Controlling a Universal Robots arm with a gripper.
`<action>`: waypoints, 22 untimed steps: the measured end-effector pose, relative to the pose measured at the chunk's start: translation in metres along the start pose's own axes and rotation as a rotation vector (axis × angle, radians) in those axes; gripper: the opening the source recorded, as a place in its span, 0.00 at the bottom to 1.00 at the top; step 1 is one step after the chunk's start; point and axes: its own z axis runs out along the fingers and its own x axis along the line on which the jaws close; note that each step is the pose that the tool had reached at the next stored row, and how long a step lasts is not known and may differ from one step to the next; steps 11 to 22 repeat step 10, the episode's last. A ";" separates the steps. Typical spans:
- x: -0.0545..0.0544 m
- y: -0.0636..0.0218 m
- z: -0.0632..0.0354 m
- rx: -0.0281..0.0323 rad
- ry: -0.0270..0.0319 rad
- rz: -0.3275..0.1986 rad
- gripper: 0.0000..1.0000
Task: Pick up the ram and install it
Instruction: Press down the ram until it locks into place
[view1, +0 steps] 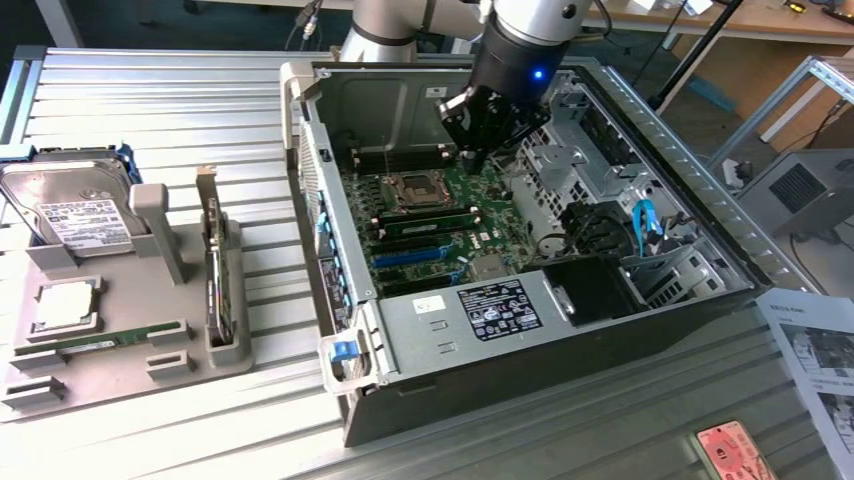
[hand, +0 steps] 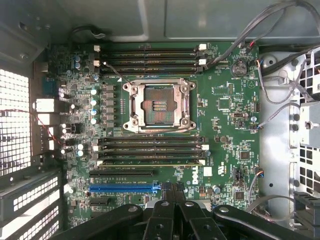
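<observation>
Open computer case (view1: 441, 345), hard drive (view1: 67, 205) on grey tray (view1: 120, 365).

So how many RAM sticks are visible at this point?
2. One ram stick lies flat on the grey tray outside the case. A second ram stick sits in a motherboard slot beside the CPU socket. The other slots look empty.

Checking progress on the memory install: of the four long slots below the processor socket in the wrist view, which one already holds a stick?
The long slot nearest the blue expansion slot: a green memory stick fills it, while the other three stand empty and black.
</observation>
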 end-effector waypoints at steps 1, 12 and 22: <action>0.000 0.0000 -0.0006 -0.0001 -0.0001 0.000 0.11; 0.000 0.0000 -0.0017 -0.0002 -0.0001 0.000 0.11; 0.000 0.0000 -0.0017 -0.0002 -0.0001 0.000 0.11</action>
